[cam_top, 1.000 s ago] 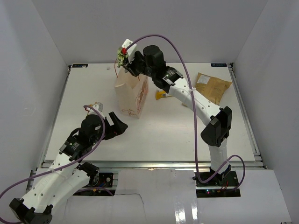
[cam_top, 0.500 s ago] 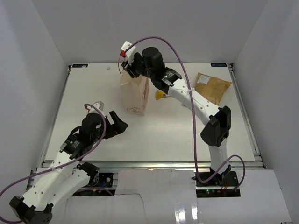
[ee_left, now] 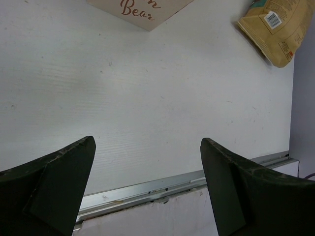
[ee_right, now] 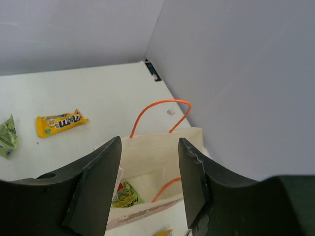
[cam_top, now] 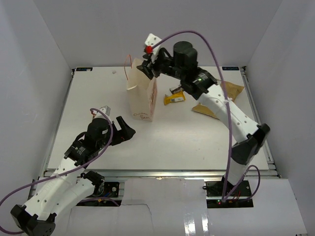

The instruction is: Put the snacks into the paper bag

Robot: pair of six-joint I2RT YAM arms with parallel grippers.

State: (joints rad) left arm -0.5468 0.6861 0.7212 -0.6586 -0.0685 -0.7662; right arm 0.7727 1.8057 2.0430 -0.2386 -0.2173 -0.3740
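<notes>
Bench [cam_top: 93, 103] seen from above: the paper bag [cam_top: 141, 101] stands upright near the middle, and the right hand [cam_top: 149, 66] is poised right over its open mouth. The yellow wrapper [cam_top: 173, 99] lies just beside the bag, and the chip bag [cam_top: 236, 89] is far right, partly under the arm. The left hand [cam_top: 123, 132] sits low near the front, well apart from it all.

Left wrist: fingers spread wide, nothing between them.

Right wrist: fingers parted and empty, and down inside the bag lies a green pouch [ee_right: 125, 195].
</notes>
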